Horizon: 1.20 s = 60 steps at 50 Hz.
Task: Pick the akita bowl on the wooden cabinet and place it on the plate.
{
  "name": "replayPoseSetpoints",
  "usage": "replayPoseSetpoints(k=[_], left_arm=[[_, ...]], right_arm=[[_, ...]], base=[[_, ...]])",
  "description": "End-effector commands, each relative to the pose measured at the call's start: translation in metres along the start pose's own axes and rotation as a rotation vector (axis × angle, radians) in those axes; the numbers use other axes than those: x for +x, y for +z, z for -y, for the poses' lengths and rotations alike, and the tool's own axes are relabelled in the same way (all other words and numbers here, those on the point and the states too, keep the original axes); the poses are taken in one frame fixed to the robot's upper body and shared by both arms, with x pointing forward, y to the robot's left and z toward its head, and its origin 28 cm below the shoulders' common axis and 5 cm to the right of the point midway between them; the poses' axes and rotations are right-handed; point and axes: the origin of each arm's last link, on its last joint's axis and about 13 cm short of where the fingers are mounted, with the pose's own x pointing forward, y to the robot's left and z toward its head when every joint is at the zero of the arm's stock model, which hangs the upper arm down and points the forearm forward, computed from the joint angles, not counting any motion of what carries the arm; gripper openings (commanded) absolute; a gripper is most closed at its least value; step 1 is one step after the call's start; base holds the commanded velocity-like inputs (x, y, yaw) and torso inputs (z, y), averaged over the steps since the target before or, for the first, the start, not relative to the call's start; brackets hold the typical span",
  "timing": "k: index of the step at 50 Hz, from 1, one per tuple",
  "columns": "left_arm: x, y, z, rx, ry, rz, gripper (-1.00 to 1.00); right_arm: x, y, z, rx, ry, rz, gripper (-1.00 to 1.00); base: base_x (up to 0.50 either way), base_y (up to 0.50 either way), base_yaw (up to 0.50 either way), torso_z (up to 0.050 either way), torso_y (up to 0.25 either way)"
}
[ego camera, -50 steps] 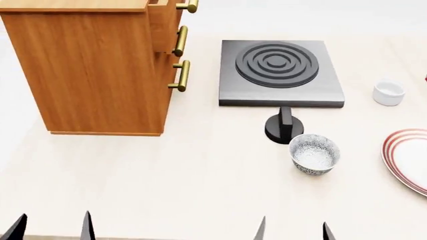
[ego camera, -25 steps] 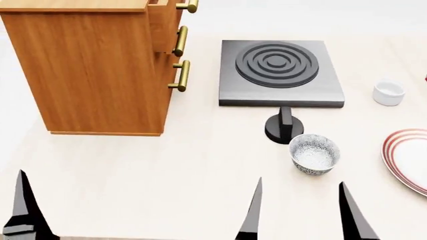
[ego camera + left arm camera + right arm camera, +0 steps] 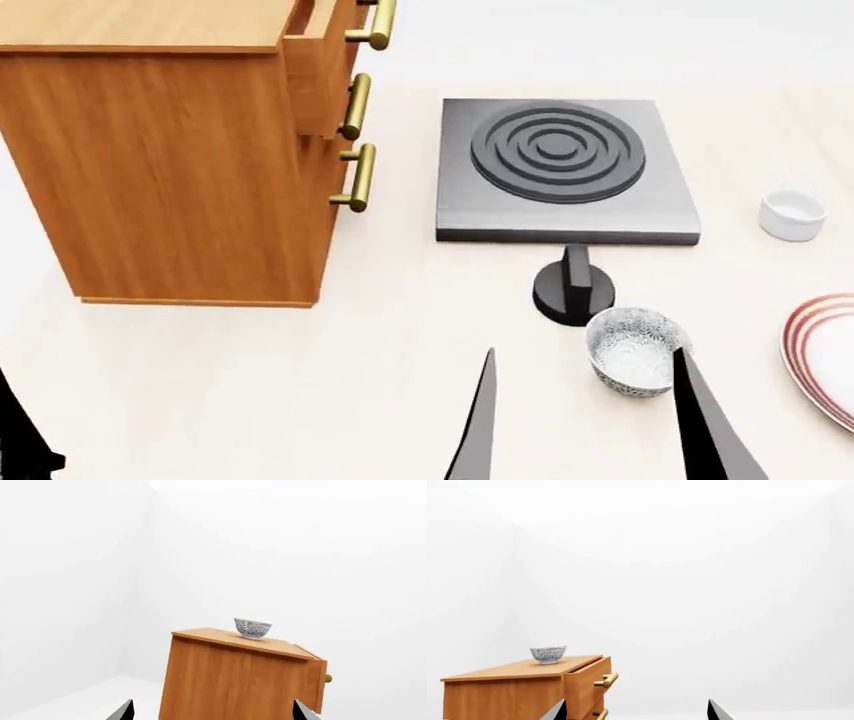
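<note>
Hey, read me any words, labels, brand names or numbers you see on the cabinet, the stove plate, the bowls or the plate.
None: no readable text in any view.
Wooden cabinet: plain wood grain, brass handles, no label.
Stove plate: raised rings only; its knob has no markings.
Patterned bowl on the table and akita bowl on the cabinet: blue decoration, no lettering.
Plate: red rings only.
Small white cup: blank.

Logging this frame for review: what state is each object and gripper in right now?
bowl on the cabinet: upright on top, untouched
wooden cabinet: top drawer slightly open
second patterned bowl: upright on the table, empty
plate: flat, nothing on the visible part
white cup: upright
left gripper: open, empty
right gripper: open, empty
</note>
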Motion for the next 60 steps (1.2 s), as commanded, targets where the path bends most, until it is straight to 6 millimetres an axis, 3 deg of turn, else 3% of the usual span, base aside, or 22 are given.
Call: replayPoseSetpoints(k=[1,38,60], left_arm=[[0.0,0.0022,0.0001,-0.007,0.003,0.006,1.0],[-0.0003,0.0036,0.0,-0.009,-0.004,0.008,1.0],[-0.0005,0.0044,0.0013,-0.01,-0.01,0.007,1.0]], right_arm=[[-0.001,0.0033,-0.0013,0.002,0.011,0.014,1.0],[-0.0017,0.0038,-0.0021,-0.003,0.005,0.024,1.0],[-0.002,0.0035,-0.0017,0.005,0.007,0.031,1.0]], base=[[0.5,0.0,0.0,0.0,0.0],[0.5,0.0,0.0,0.0,0.0],[0.01,0.0,0.0,0.0,0.0]])
